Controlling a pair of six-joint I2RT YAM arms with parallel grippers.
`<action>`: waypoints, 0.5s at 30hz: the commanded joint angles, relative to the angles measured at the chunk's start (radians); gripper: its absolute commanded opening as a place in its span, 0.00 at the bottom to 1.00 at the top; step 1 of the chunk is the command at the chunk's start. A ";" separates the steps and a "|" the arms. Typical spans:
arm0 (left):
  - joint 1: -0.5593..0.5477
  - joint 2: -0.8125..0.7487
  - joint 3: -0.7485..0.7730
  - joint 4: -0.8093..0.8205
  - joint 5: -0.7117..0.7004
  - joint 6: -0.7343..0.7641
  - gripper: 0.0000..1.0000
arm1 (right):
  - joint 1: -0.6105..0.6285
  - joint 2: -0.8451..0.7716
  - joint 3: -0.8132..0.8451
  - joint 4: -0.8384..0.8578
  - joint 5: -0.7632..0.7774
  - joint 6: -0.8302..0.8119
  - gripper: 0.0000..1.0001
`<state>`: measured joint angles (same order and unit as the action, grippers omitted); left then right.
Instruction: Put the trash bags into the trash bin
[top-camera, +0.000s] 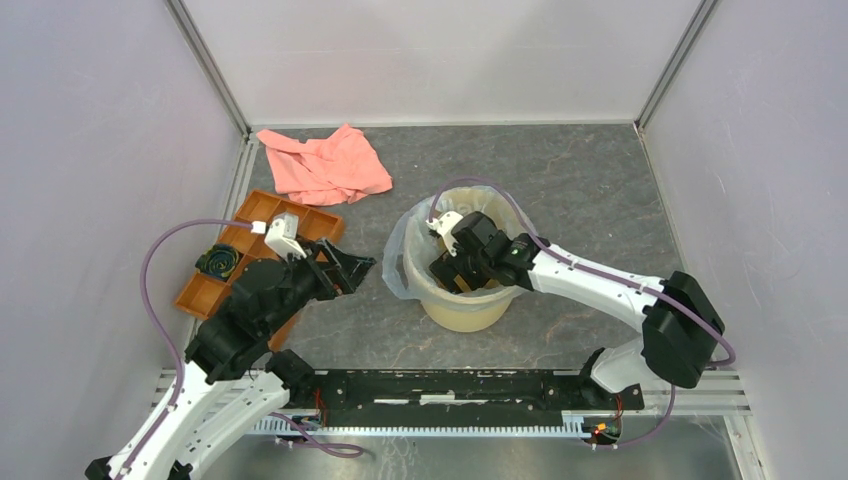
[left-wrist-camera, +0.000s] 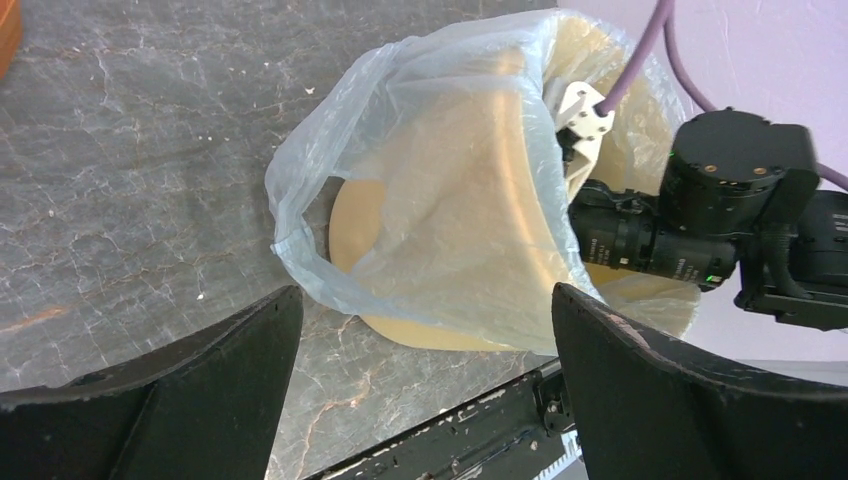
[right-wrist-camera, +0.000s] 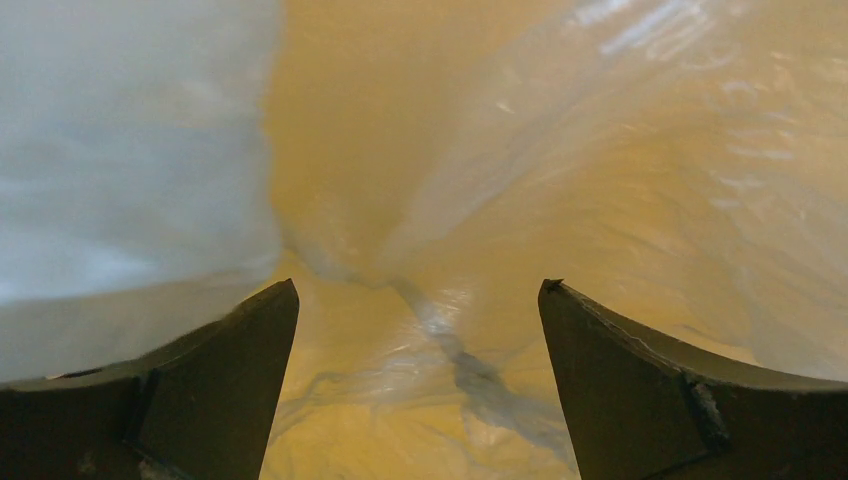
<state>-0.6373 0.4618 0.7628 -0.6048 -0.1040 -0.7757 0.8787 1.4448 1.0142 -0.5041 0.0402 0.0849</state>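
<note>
We are seeing bag lining bin on bench, its loose film hanging outside bin's left rim. Right jaws wide, empty, pointing down inside bin. Left jaws wide, empty, facing that overhang; we are judging left arm nearer for tucking.

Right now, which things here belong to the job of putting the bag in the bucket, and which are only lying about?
For the job:
bucket
bag, draped over the bucket
right tool, open inside the bucket
left tool, open, near the bag

Lying about:
pink cloth
orange tray
dark coil in the tray
</note>
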 joint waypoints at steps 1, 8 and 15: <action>-0.004 0.019 0.058 0.005 -0.033 0.069 1.00 | -0.001 0.025 -0.019 -0.026 0.205 0.012 0.98; -0.004 0.017 0.043 0.017 -0.033 0.057 1.00 | -0.014 0.051 -0.036 -0.132 0.502 0.048 0.98; -0.005 0.025 0.046 0.033 -0.023 0.055 1.00 | -0.051 -0.013 -0.079 -0.056 0.307 0.035 0.98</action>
<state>-0.6373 0.4820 0.7918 -0.6044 -0.1211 -0.7567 0.8265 1.4857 0.9329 -0.5945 0.4263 0.1169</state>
